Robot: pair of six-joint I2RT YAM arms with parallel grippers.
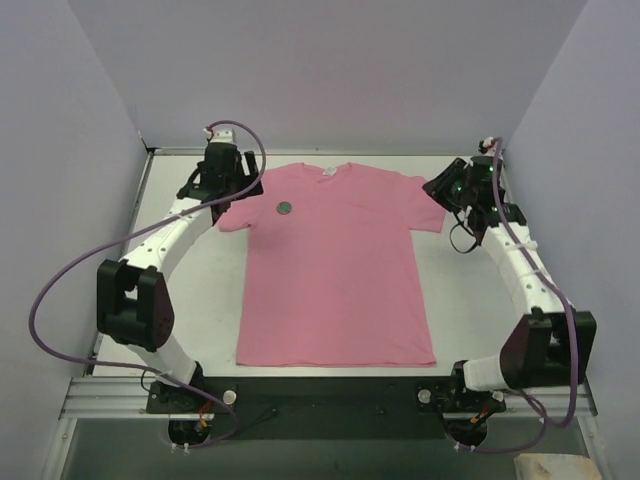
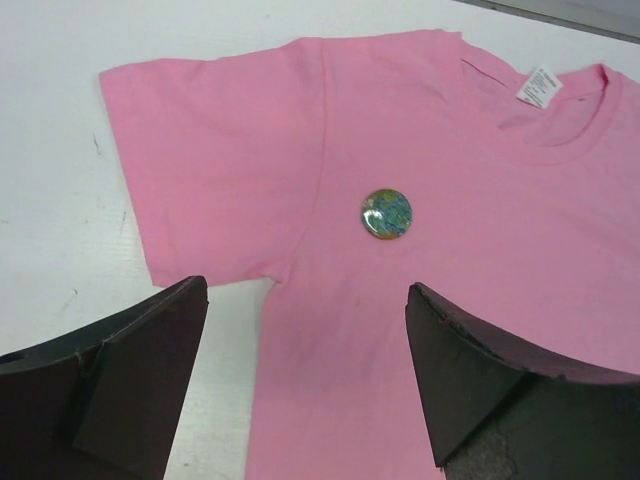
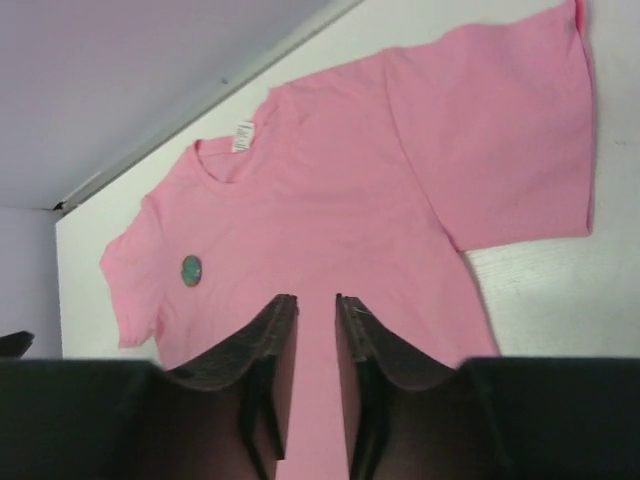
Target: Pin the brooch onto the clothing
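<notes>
l end effector (image 2: pixel 307 290) spread wide, r end effector (image 3: pixel 315 300) barely parted, both empty; round glossy brooch (image 2: pixel 386 214) on flat pink tee (image 2: pixel 500 230).

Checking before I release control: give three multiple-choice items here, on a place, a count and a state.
1. The small round greenish disc brooch lies: A on the pink short-sleeved fabric T-shirt, near a sleeve; B beside it; C between jaws.
2. Brooches in view: A two; B one; C three.
3. The left jaws stand: A clamped on fabric; B shut; C wide apart, empty.
Key: A, pink fabric surrounds it; B, only one disc shows; C, a broad empty gap shows between them.
</notes>
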